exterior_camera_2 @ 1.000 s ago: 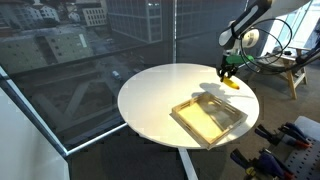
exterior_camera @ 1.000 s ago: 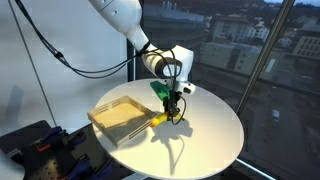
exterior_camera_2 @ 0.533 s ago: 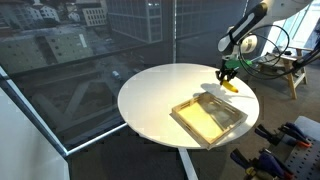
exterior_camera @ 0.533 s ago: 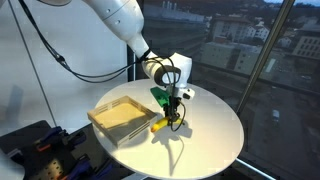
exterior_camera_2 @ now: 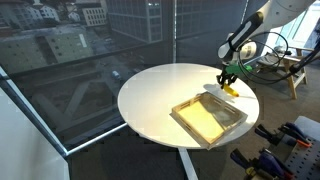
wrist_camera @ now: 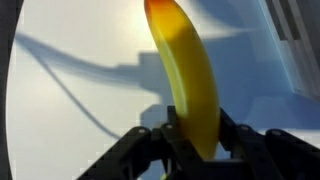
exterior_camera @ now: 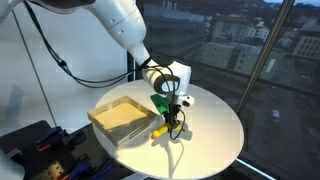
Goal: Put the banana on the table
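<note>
Gripper (wrist_camera: 196, 140) pinching the banana (wrist_camera: 185, 70) around its middle, long axis lying roughly level across it, above white table (wrist_camera: 60, 120)

no readable text, labels or numbers, views perhaps too small

In the wrist view the banana (wrist_camera: 186, 75) is blurred, its middle hidden between the fingers of the gripper (wrist_camera: 196, 135) — in both exterior views it looks too small to tell whether it touches the table (exterior_camera: 210, 135).
</note>
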